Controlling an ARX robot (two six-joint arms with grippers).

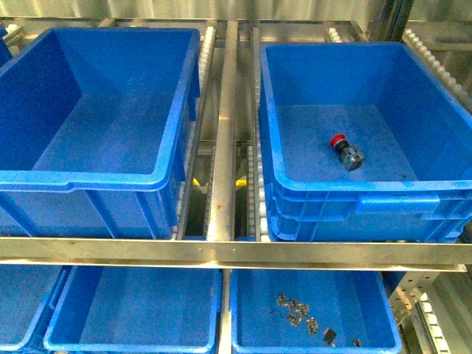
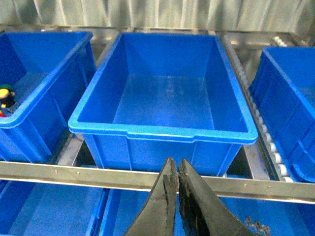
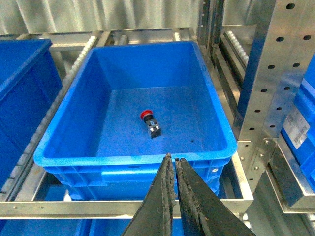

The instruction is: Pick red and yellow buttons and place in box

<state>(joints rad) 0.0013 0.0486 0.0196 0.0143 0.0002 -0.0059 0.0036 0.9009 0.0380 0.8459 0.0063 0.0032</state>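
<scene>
1 red button [image 1: 345, 151] lies on its side on the smooth floor of the right-hand bin [image 1: 354, 193], red mushroom cap toward the back wall and blocky black-and-grey body toward the front. If this bin is the box, I judge that 1 piece is delivered and the rest are yet to be fetched. The twin left-hand bin [image 1: 88, 179] is bare inside. Both are deep, glossy blue plastic with thick rolled rims, and they sit on roller tracks behind a steel rail [image 1: 221, 252]. The left gripper [image 2: 176, 166] and the right gripper [image 3: 174, 161] each have their dark, rough-faced fingers pressed together with nothing between them, hanging in front of their bins. At the edge of the left wrist view, a 3rd bin [image 2: 47, 86] holds a small capped piece [image 2: 6, 94]. It shows yellow and green, but it is too cropped to identify. A shallower lower tray [image 1: 240, 299] holds small grey metal parts [image 1: 299, 313].
</scene>
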